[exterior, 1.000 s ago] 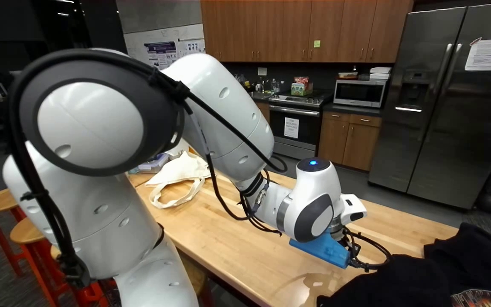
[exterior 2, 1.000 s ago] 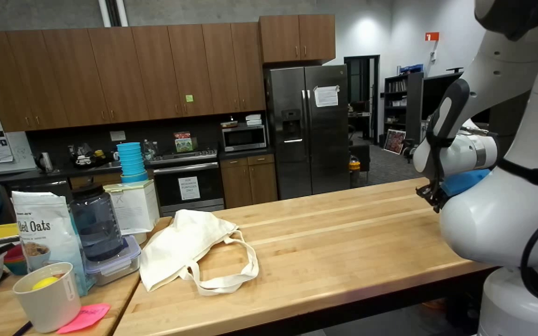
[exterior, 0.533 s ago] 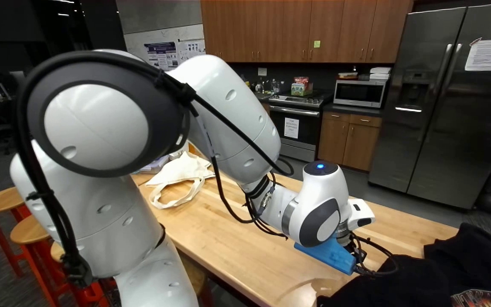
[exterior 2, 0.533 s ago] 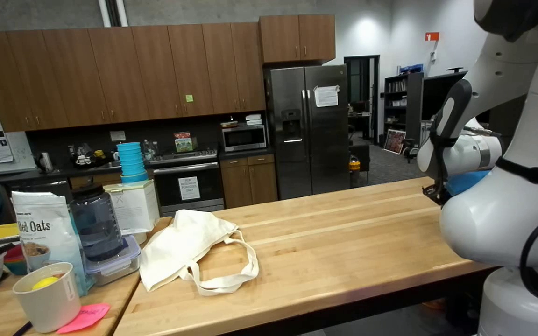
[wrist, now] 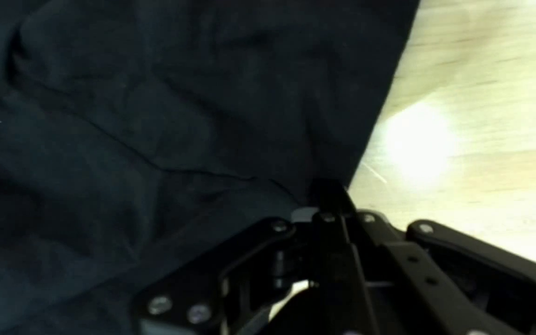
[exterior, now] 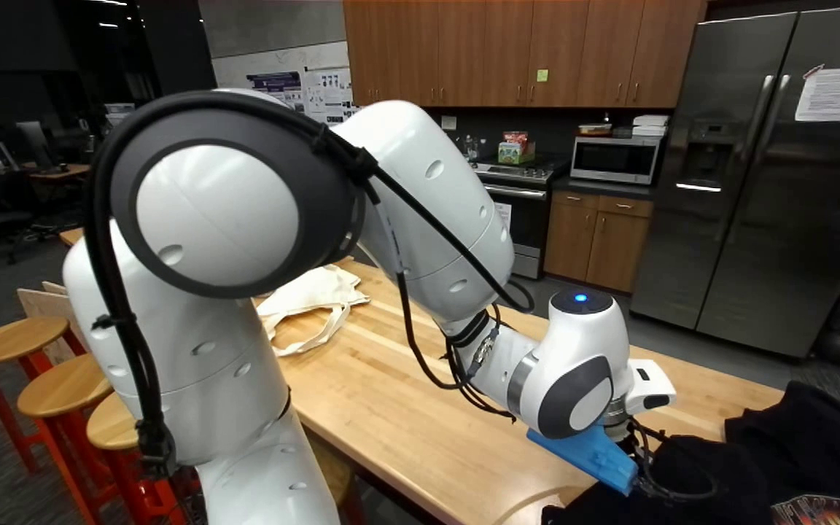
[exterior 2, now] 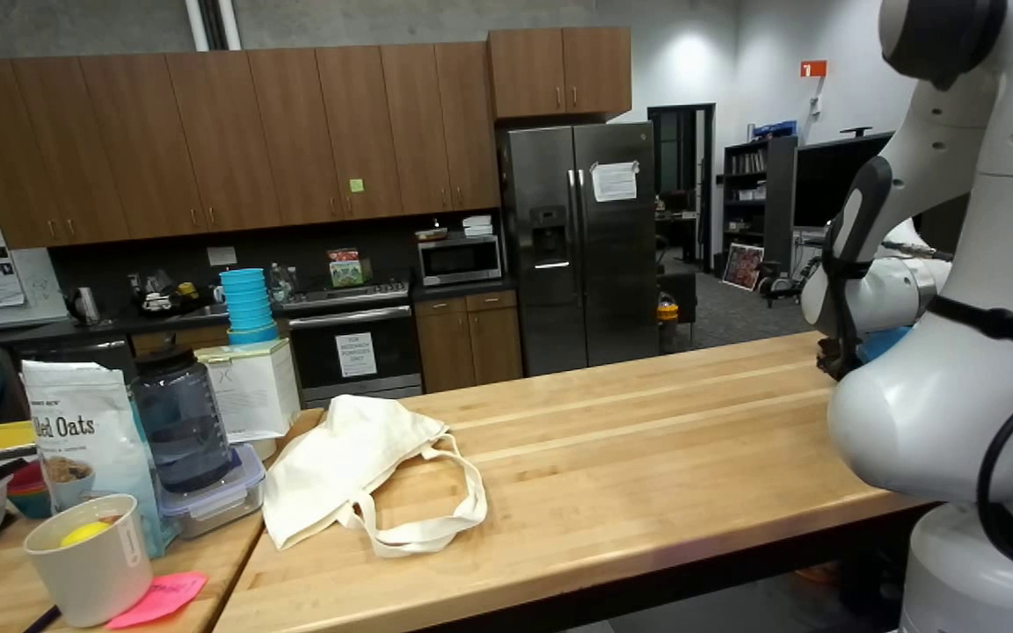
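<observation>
Black cloth garment [exterior: 784, 467], rumpled, part of a print [exterior: 832, 508] showing, lying on the desk [exterior: 420, 430]; one straight edge shows against the wood in the wrist view. Claw [wrist: 329, 197], closed, jaws together at that edge; whether a fold sits between them we cannot tell. Cream fabric bag [exterior 2: 348, 466], well apart, same desk. Hazards, as we judge them: a pinch too shallow or missing could let the cloth slip free; a snagged lower layer could drag the whole garment along.
</observation>
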